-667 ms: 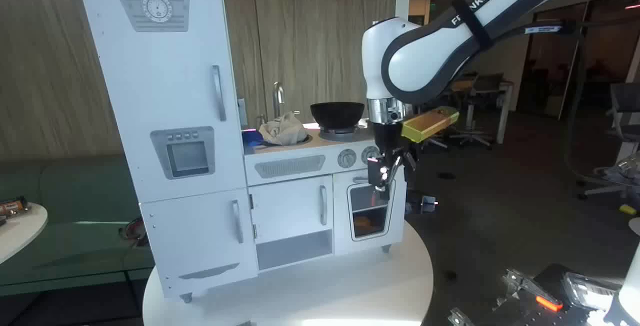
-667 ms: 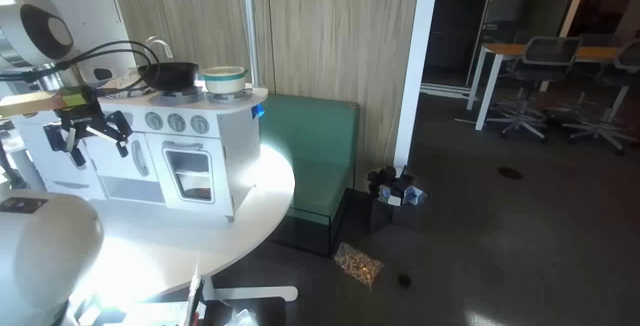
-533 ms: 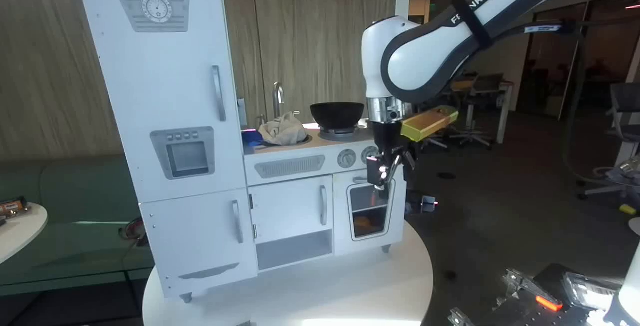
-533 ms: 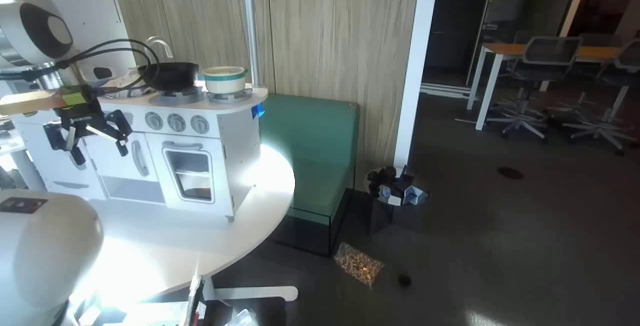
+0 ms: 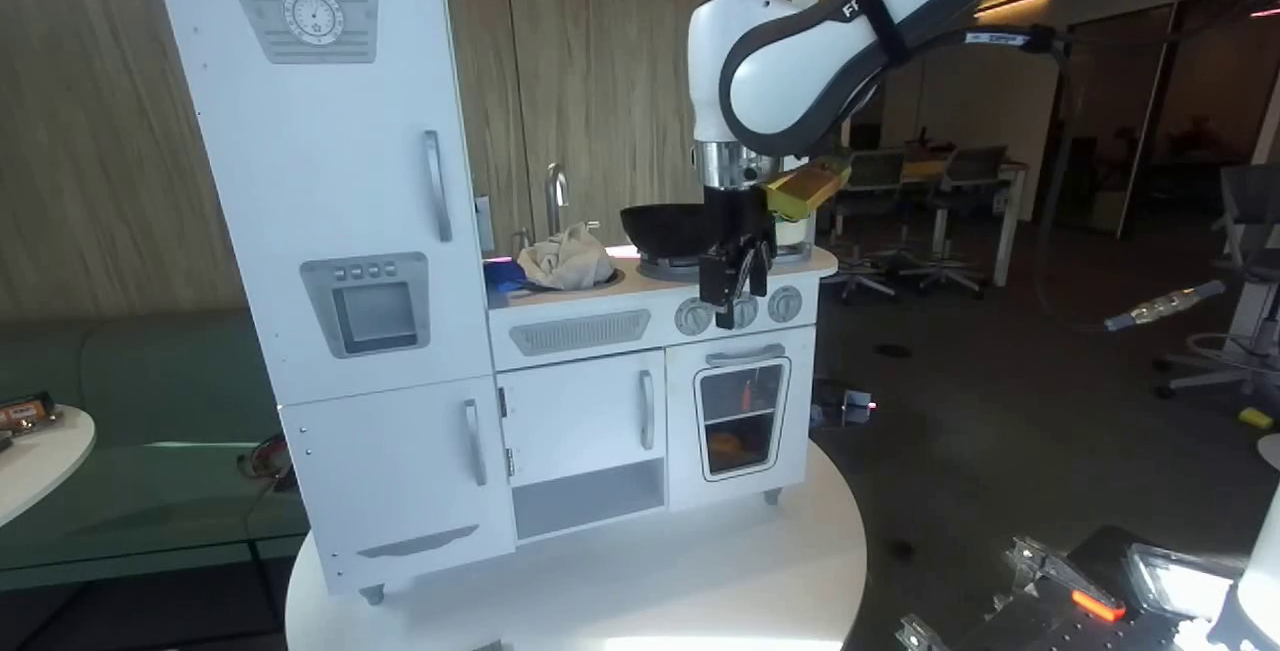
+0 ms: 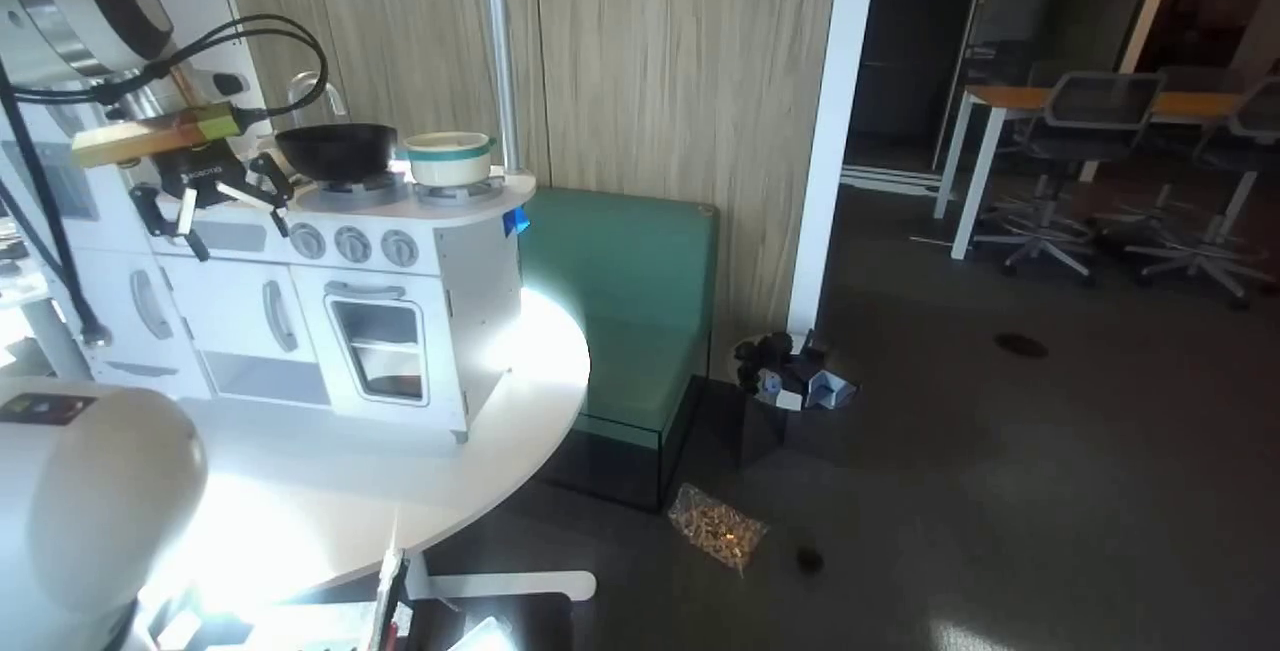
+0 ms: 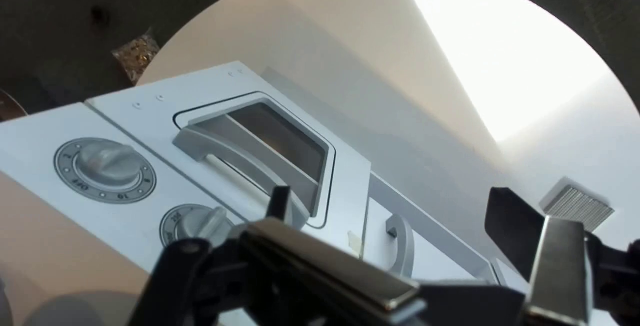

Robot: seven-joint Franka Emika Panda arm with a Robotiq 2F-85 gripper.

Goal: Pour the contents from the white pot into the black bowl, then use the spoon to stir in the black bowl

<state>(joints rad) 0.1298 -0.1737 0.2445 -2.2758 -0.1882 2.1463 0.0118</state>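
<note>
Left in an exterior view, the gripper (image 6: 241, 240) hung spread; a low swing risked toppling the black bowl (image 6: 340, 155).

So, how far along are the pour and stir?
Done: nothing I can confirm; the white pot and black bowl stand upright on the toy stove, contents unreadable. In hand: nothing; the gripper is open and empty. Left: apparently both pouring and stirring; I can't make out a spoon.
</note>
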